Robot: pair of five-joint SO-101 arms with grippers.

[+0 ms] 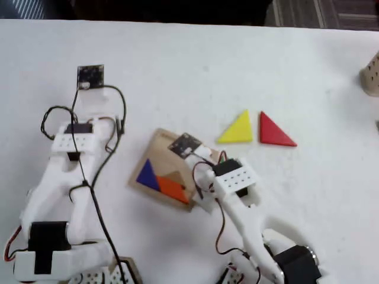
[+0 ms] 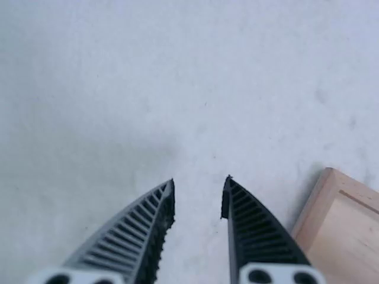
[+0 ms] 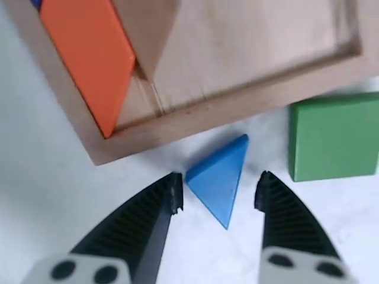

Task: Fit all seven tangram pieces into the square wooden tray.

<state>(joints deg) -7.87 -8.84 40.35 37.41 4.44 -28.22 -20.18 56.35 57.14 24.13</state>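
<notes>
Your right pincer (image 3: pixel 219 177) is spread wide. The small blue triangle (image 3: pixel 222 168) lies flat on the table between its two fingers, and neither appears to touch it. That straddle reads as the set-up for a pick: the gap is wide enough to take the piece across its width. One finger faces the triangle's long edge and the other faces a corner, so expect the piece to twist as you close.

Just beyond the tips runs the rim of the square wooden tray (image 3: pixel 237 109). It holds the orange parallelogram (image 3: pixel 89 59) with a tan triangle (image 3: pixel 151 29) touching it, and a dark blue triangle (image 1: pixel 148 175) beside them. Much of the floor nearest the tips is bare, so the lift should be short.

The green square (image 3: pixel 333 137) sits just outside one finger, near the rim. The yellow triangle (image 1: pixel 237 129) and red triangle (image 1: pixel 273 131) lie well apart from this pincer.

Your left pincer (image 2: pixel 198 180) is also spread and holds nothing. It sits over bare table with a tray corner just beside one finger, probably parked clear of the work.
</notes>
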